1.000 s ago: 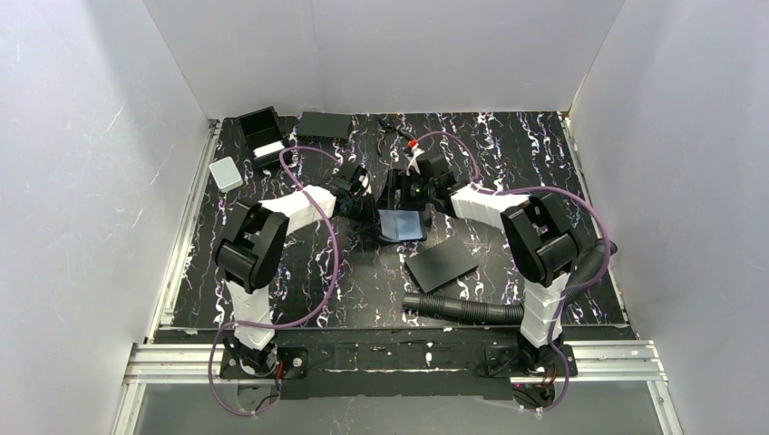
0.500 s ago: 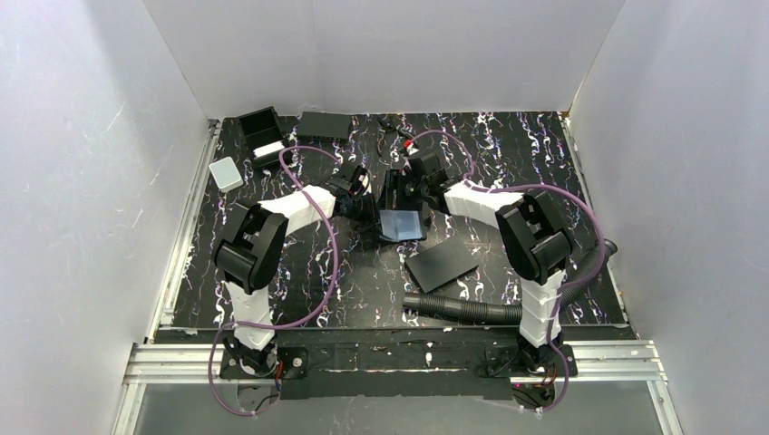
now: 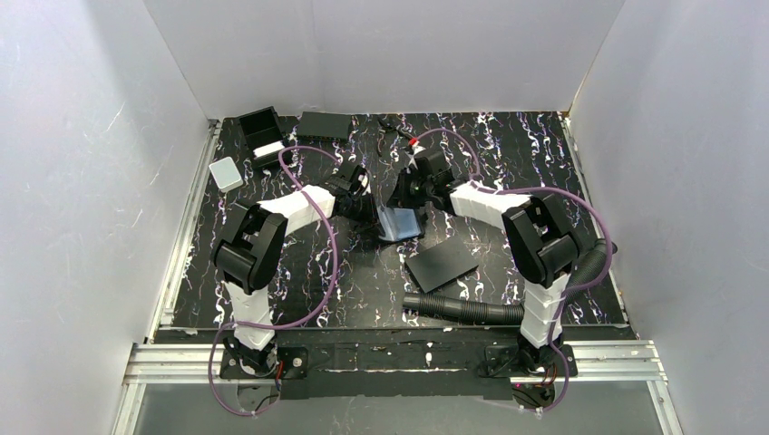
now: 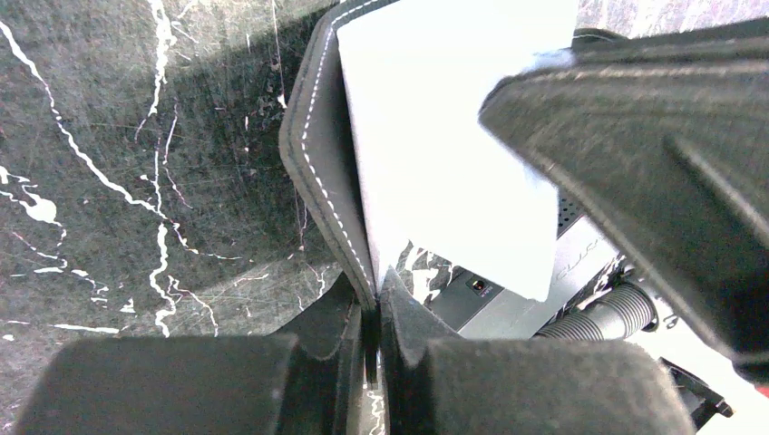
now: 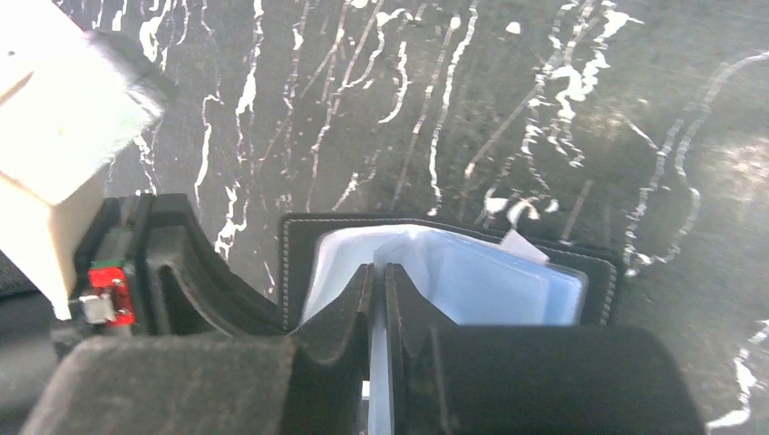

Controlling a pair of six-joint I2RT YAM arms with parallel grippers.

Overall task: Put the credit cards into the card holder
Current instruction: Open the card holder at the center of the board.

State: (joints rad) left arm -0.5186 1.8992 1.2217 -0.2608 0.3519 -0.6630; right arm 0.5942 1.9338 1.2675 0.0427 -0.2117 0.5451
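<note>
**Table** (image 3: pixel 363 299): black, white-veined, matte, flat. 2 arms meet over its centre.

**Card holder** (image 4: pixel 317 163): black, soft, leather-like, w/ white stitching along the edge and rounded corners. It lies opened at table centre, btwn the 2 grippers. Pale, clear-looking pockets show inside in the right wrist view. Its long axis runs across that view, directly ahead of the right fingertips.

**Credit card** (image 3: pixel 404 224): none in hand. The pale sheet is a clear pocket page of the holder: thin, glossy, pale blue, washed near-white in the left wrist view. It is tilted, not flat, w/ 1 face just beside the holder's inner side. Cards: not made out.

**Left gripper** (image 4: pixel 374 313): jaws pressed together, pinching the holder's stitched edge.

**Right gripper** (image 5: pixel 379 299): jaws closed to a sliver on a clear pocket page of the holder, which shows edge-on btwn them.

**Key relation:** the holder lies ahead of the right gripper, on the side toward the left gripper. The right arm has a pocket page and the left arm steadies the holder.

**Judgement:** the next move is prob. to turn the pocket page over and let it go.

**Risk:** the soft holder may flex and the glossy page may slip.
</note>
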